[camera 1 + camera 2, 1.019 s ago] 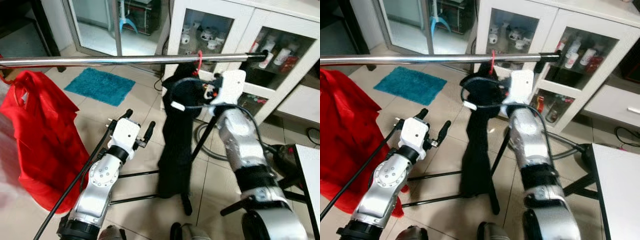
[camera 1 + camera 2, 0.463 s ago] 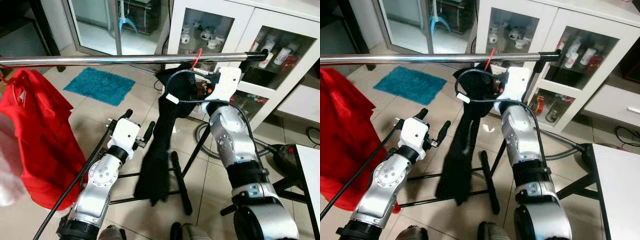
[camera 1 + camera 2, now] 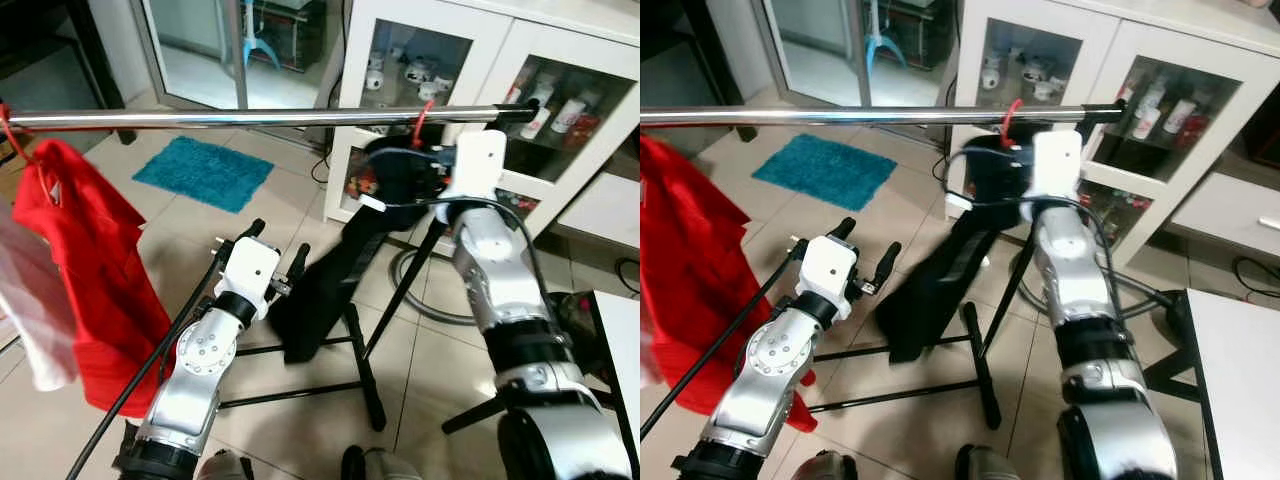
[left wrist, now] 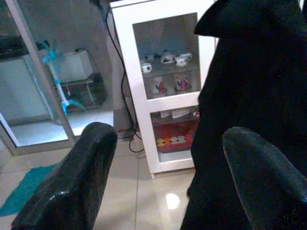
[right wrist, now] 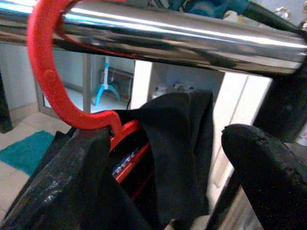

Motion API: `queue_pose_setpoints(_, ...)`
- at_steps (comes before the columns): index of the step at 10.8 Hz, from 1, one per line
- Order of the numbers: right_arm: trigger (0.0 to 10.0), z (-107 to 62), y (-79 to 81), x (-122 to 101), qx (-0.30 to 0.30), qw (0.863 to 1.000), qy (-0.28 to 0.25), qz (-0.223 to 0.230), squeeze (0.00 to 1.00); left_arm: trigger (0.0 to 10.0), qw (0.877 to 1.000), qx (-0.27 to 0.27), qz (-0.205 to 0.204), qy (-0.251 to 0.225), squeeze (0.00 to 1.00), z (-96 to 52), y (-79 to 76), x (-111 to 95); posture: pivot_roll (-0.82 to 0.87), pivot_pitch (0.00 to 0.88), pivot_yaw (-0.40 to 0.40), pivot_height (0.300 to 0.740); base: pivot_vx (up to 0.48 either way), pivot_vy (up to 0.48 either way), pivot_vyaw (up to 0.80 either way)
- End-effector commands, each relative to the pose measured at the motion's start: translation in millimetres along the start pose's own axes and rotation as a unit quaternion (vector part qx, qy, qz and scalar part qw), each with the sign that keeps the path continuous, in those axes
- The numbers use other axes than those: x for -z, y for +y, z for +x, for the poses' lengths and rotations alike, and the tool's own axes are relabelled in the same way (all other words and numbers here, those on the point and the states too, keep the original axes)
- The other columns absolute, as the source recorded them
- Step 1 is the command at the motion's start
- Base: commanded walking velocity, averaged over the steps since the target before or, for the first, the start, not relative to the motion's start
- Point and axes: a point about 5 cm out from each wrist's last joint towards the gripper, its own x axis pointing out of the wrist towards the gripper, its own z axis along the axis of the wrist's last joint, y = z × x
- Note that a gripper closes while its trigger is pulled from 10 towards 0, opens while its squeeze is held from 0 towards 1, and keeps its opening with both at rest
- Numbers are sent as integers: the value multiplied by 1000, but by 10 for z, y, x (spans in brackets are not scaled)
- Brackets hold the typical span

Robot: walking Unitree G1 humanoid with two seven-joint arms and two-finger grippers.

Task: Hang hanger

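A red hanger [image 5: 47, 76] carries a black garment [image 3: 335, 275], and its hook [image 3: 424, 108] lies over the chrome rail [image 3: 250, 117] near the rail's right end. The garment's lower part swings out to the left. My right gripper [image 5: 165, 143] is raised just under the rail and stands open, with one finger [image 5: 62, 191] against the hanger's neck and the black cloth between the fingers. My left gripper [image 3: 275, 243] is held low in front of the rack, open and empty, with the black garment [image 4: 254, 96] close beside it.
A red garment [image 3: 80, 270] and a pale one [image 3: 35, 320] hang at the rail's left end. The rack's black legs [image 3: 360, 350] spread on the tiled floor. A white glass-door cabinet [image 3: 520, 40] stands behind, a teal rug [image 3: 205, 172] lies beyond, and a white table corner [image 3: 622, 340] is at right.
My right gripper and the hanger hook have shifted right along the rail. The black garment has swung from hanging straight to streaming out left. The red garment has swayed.
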Motion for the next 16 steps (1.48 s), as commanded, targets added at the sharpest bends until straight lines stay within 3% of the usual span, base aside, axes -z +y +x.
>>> queue_pose_setpoints(1, 10000, -30, -44, -69, 10, 1000, -10, -6, 0, 10000, 1000, 8, 0, -1, 0, -5, -31, -12, -34, 92, -55, 740, 0, 0, 0)
queue_pose_setpoints(6, 10000, -50, 126, -275, -8, 999, -21, 38, 0, 10000, 1000, 8, -2, -2, 0, -2, -37, -15, -28, 95, -58, 740, 0, 0, 0)
queue_pose_setpoints(8, 10000, -54, 44, -287, -34, 999, 1, 11, 0, 10000, 1000, 6, -2, 0, 0, -11, -26, -10, -26, 94, -60, 740, 0, 0, 0)
queue_pose_setpoints(9, 10000, -56, -31, -214, -40, 999, 22, 25, 0, 10000, 1000, 7, -3, 0, 0, -11, -31, -10, -28, 94, -59, 740, 0, 0, 0)
queue_pose_setpoints(10, 10000, -54, -30, -237, -63, 991, 20, 117, 0, 10000, 1000, 9, -4, 0, 0, -2, -40, -10, -34, 94, -56, 740, 0, 0, 0)
queue_pose_setpoints(11, 10000, -67, -33, -222, -71, 982, 29, 175, 0, 10000, 1000, 12, -5, -1, 0, 10, -48, -13, -37, 92, -54, 740, 0, 0, 0)
queue_pose_setpoints(12, 10000, -93, 8, -227, -102, 973, 30, 203, 0, 10000, 1000, 14, -5, -1, 0, 14, -48, -12, -37, 91, -51, 740, 0, 0, 0)
queue_pose_setpoints(13, 10000, -117, 12, -209, -123, 972, 35, 195, 0, 10000, 1000, 15, -5, 0, 0, 13, -50, -9, -39, 88, -48, 740, 0, 0, 0)
queue_pose_setpoints(14, 10000, -128, -34, -182, -135, 970, 41, 195, 0, 10000, 1000, 18, -5, 0, 0, 10, -58, -7, -38, 86, -47, 740, 0, 0, 0)
queue_pose_setpoints(16, 10000, -100, -181, -266, -133, 962, 16, 237, 0, 10000, 1000, 21, -3, 0, 0, 17, -39, -7, -37, 77, -41, 740, 0, 0, 0)
